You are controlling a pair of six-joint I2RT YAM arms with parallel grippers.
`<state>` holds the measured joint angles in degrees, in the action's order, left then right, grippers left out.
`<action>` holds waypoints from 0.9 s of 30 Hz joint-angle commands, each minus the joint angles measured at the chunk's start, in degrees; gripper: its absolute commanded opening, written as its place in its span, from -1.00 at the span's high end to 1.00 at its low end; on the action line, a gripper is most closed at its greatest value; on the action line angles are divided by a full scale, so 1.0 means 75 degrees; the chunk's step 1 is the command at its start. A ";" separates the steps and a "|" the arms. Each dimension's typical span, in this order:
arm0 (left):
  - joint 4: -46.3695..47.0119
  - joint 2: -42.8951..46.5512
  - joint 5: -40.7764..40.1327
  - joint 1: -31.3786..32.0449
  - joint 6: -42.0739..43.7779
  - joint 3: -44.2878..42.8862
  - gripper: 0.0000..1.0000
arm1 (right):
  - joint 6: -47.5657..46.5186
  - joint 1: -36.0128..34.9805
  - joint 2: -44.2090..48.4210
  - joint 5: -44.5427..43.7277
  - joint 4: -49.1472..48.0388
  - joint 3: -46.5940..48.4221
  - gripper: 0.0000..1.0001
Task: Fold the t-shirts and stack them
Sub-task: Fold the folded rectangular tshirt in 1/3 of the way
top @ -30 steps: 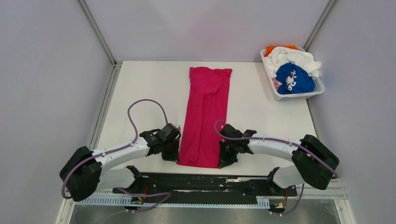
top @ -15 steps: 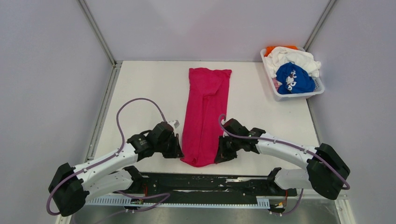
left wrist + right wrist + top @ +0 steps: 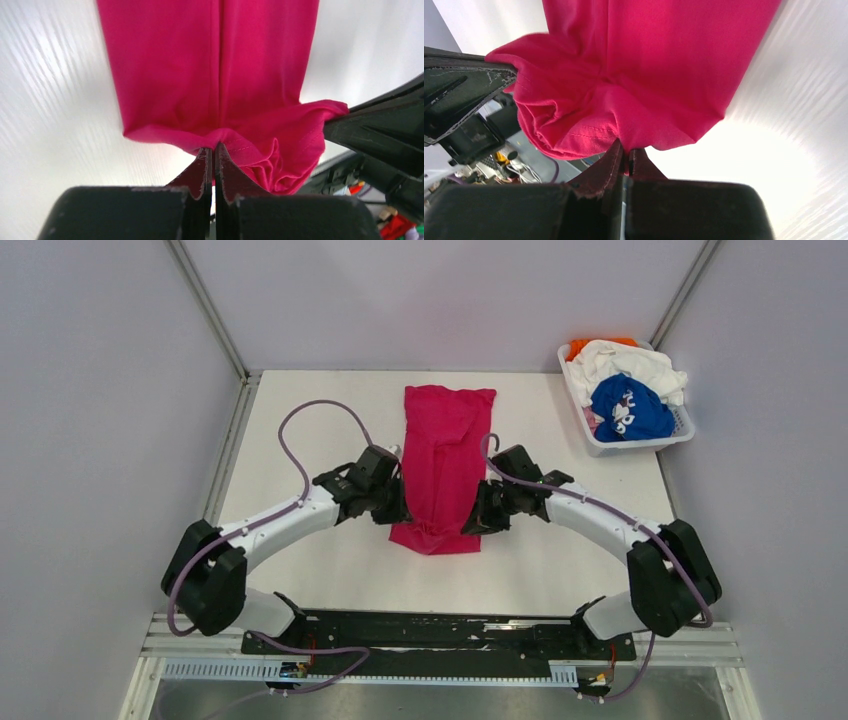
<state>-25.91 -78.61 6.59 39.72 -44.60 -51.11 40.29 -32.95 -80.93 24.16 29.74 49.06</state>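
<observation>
White table [image 3: 560, 420], grey walls [image 3: 100, 390]; magenta-pink t-shirt [image 3: 445, 440] lies lengthwise at centre.

The orange t-shirt [image 3: 582, 346] lies mostly hidden beneath the white t-shirt [image 3: 630, 362] in the basket [image 3: 640, 445].

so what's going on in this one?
Both arms are mid-fold on the pink shirt, which lies lengthwise in the middle of the table. The left gripper and right gripper are each shut on one side of its near hem, holding that end raised and bunched between them. The blue shirt, white shirt and orange shirt sit unfolded in the basket at the far right corner.
</observation>
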 commanded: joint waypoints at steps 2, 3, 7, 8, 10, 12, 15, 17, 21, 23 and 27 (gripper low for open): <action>-0.0028 -0.1004 -0.0432 -0.0682 0.0674 -0.1344 1.00 | -0.0767 0.0646 -0.0747 -0.0035 -0.0165 0.1193 1.00; -0.0080 -0.1282 -0.0445 -0.0812 0.0726 -0.1501 1.00 | -0.0828 0.0749 -0.0897 -0.0045 -0.0165 0.1384 1.00; -0.0247 -0.2005 -0.0478 -0.1099 0.1057 -0.2297 1.00 | -0.0984 0.1171 -0.1447 -0.0053 -0.0173 0.1987 1.00; -0.0242 -0.2107 -0.0497 -0.1141 0.1144 -0.2523 1.00 | -0.0989 0.1283 -0.1568 -0.0122 -0.0169 0.2119 1.00; -0.0230 -0.2381 -0.0564 -0.1250 0.1321 -0.2863 1.00 | -0.0981 0.1494 -0.1765 -0.0178 -0.0179 0.2405 1.00; -0.0302 -0.2677 -0.0608 -0.1353 0.1478 -0.3256 1.00 | -0.0994 0.1670 -0.1964 -0.0159 -0.0176 0.2651 1.00; -0.0403 -0.3173 -0.0572 -0.1467 0.1698 -0.3761 1.00 | -0.1083 0.1825 -0.2218 -0.0143 -0.0172 0.2945 1.00; -0.0464 -0.3453 -0.0548 -0.1500 0.1859 -0.4102 1.00 | -0.1136 0.1922 -0.2377 -0.0143 -0.0180 0.3097 1.00; -0.0607 -0.3981 -0.0556 -0.1617 0.1989 -0.4741 1.00 | -0.1169 0.2176 -0.2709 -0.0072 -0.0228 0.3353 1.00; -0.0618 -0.4185 -0.0541 -0.1692 0.2030 -0.4929 1.00 | -0.1256 0.2280 -0.2902 0.0001 -0.0277 0.3494 1.00; -0.0603 -0.4476 -0.0524 -0.1819 0.2090 -0.5234 1.00 | -0.1474 0.2468 -0.3190 0.0117 -0.0435 0.3774 1.00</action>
<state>-29.89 -110.56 2.94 27.27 -31.14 -86.76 32.14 -15.84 -103.22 24.10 29.47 73.60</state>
